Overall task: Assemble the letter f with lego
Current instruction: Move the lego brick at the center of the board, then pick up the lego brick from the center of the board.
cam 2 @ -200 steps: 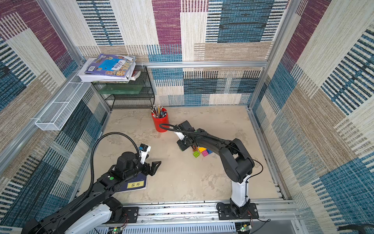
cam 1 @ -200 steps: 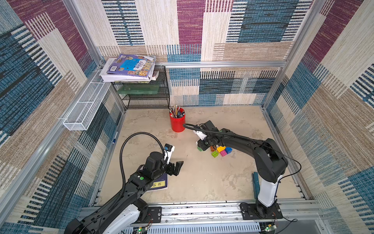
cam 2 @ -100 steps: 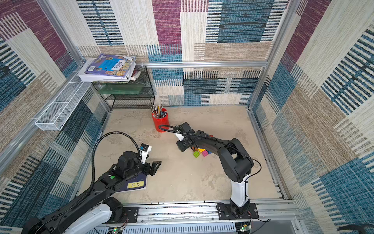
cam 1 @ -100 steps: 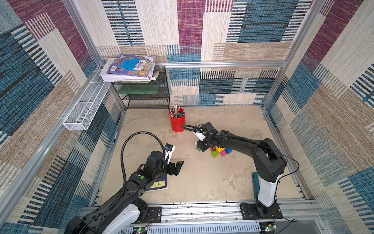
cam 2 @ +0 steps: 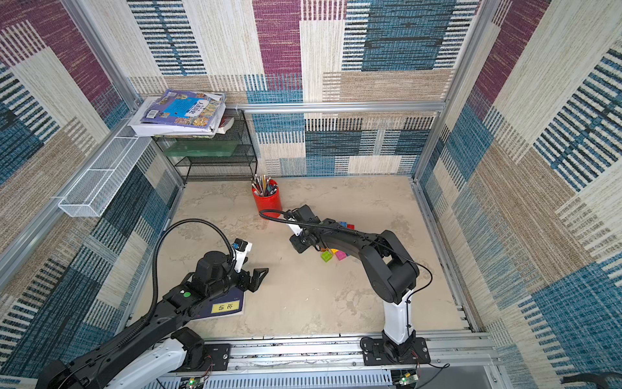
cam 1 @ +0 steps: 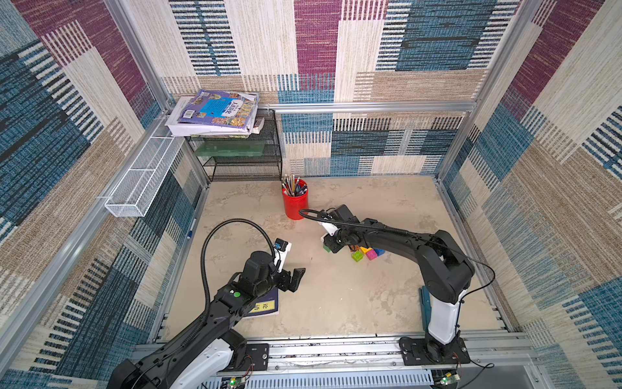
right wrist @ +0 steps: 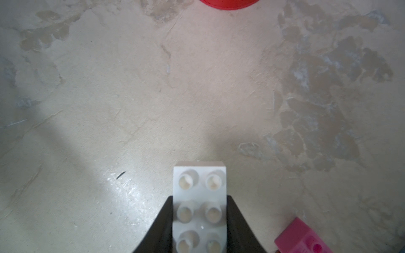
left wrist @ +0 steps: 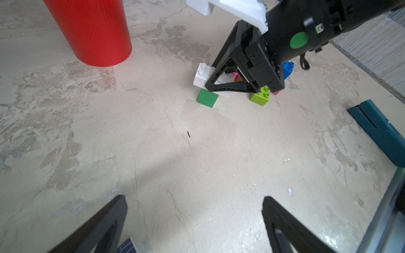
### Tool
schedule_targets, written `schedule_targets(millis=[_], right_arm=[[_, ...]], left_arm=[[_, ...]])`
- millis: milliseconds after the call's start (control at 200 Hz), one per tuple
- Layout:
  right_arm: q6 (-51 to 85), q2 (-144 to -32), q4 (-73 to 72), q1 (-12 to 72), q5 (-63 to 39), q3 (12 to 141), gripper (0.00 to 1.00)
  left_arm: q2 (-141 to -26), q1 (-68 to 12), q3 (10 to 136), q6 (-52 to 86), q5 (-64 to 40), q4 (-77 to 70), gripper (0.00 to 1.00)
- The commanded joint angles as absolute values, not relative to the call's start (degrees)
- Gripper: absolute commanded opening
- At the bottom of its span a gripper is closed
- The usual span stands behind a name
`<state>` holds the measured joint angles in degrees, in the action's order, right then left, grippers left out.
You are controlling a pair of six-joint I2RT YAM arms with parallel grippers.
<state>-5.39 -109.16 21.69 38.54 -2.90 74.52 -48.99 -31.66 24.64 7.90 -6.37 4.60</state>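
Mottled beige counter (cam 1: pixel 336 303), patchwork textile walls (cam 1: pixel 319 50). Right gripper (right wrist: pixel 199 197) clamps the white lego brick (right wrist: pixel 199 186) between its jaws; left gripper (left wrist: pixel 194 197) spread wide, well apart.

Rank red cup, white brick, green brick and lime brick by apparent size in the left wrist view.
Largest first: red cup, white brick, then green brick and lime brick, too alike to rank.

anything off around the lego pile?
No: the long white studded brick, clamped by the right gripper, sits straight on the green square brick, overhanging it. Nothing stands out.
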Motion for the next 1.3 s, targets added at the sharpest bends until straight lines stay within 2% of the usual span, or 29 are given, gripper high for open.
schedule_targets(millis=[0, 160, 421, 906, 1297], right_arm=[[-4.82, -108.55, 20.65, 38.61, -2.26, 75.06, 0.43], [-4.77, -107.90, 20.90, 38.73, -2.24, 75.40, 0.51], [-2.80, -105.34, 21.88, 37.88, -1.52, 75.50, 0.56], [6.43, -103.33, 22.25, 30.44, 3.72, 71.13, 0.59], [8.92, -108.60, 22.51, 29.18, 5.12, 71.98, 0.60]], left_arm=[[-48.72, -31.64, 24.87, 7.56, -7.12, 5.10, 0.99], [-48.52, -31.64, 24.81, 7.56, -7.03, 5.09, 0.99], [-48.57, -31.64, 25.18, 7.05, -8.45, 5.05, 0.99], [-49.11, -31.80, 25.63, 4.10, -21.62, 2.97, 0.99], [-49.22, -31.99, 25.36, 4.04, -21.03, 2.77, 0.99]])
